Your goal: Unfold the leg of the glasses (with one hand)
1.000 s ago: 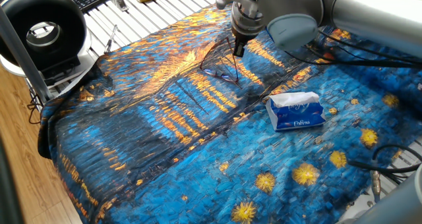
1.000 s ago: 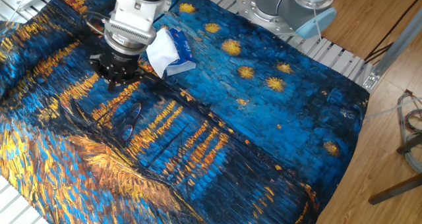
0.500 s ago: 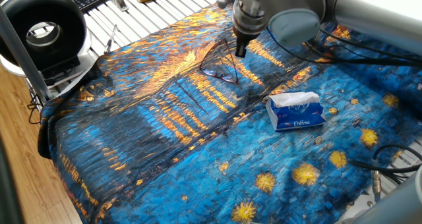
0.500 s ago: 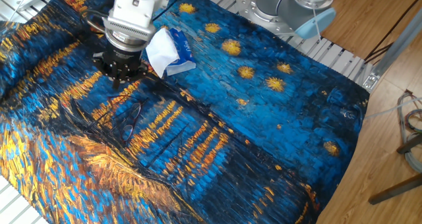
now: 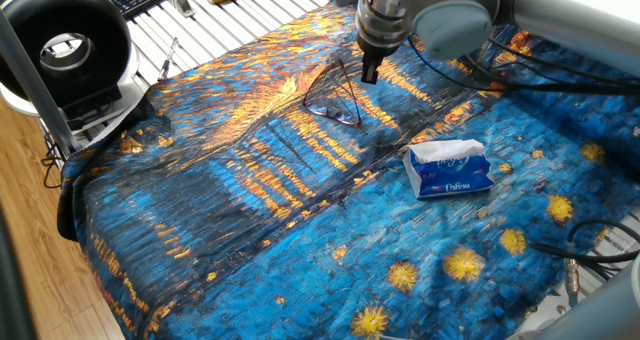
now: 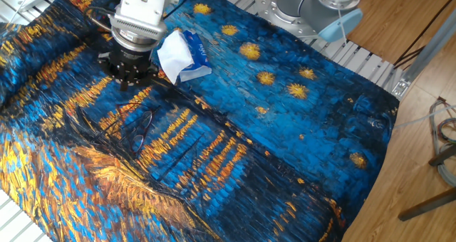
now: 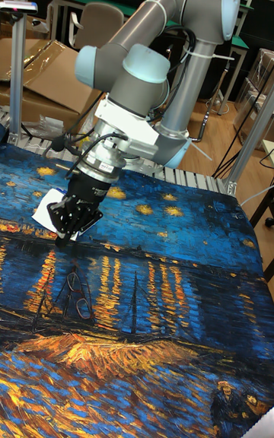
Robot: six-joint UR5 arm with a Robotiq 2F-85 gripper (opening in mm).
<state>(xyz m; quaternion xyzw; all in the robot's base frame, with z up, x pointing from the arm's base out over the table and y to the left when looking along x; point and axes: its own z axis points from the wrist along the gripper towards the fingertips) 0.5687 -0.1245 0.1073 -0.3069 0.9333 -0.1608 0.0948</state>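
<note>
Hovering well above the cloth (image 5: 250, 180), the hand (image 5: 369, 76) hangs at the far end of one leg of the glasses (image 5: 335, 102). That leg sticks out from the frame toward the fingertips, so it looks at least partly opened. The fingers appear close together, but no view shows whether they pinch the leg tip, so I cannot tell whether the hand is closed on it or merely near it.

In the other fixed view the glasses (image 6: 140, 129) lie on the cloth, below the hand (image 6: 128, 82) and near the tissue pack (image 6: 182, 55). In the tall view the glasses (image 7: 74, 291) lie below the hand (image 7: 66, 240).

The risks look plain. The frame is light and nothing pins it, so a pull along the leg could drag the whole pair across the cloth instead of turning the hinge. A thin leg could slip from the fingertips. Swinging past the hinge's stop could bend it, and the fingers could catch the wrinkled cloth.
</note>
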